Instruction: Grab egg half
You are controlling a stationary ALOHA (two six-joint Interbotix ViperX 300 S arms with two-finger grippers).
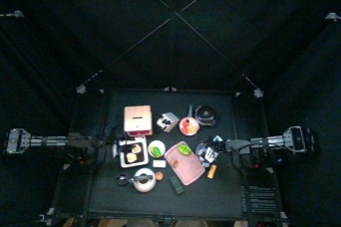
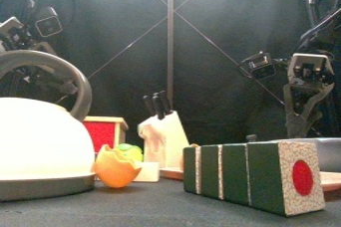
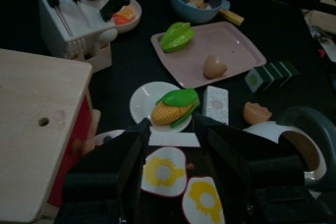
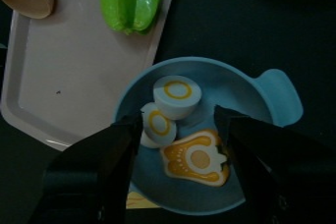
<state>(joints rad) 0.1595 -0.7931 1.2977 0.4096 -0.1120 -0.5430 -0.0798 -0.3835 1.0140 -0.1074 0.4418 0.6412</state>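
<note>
Left gripper (image 3: 171, 159) parked at the table's 9 o'clock edge, jaws wide, nothing between them, two fried eggs (image 3: 163, 174) below.

Near mid-table, a plate (image 3: 147, 98) with greens, then a pink tray (image 3: 226, 43) holding a green pepper (image 3: 179, 36) and a brown egg (image 3: 214, 67).

Right gripper (image 4: 182, 140) at 3 o'clock, above the blue bowl (image 4: 250, 95), jaws wide apart and empty.

Two egg halves in that bowl: one (image 4: 178, 92) yolk-up, facing the camera, round with no clear long axis; the second (image 4: 159, 123) just beside it, tilted, partly behind a jaw. A yellow pepper slice (image 4: 195, 158) alongside.
</note>
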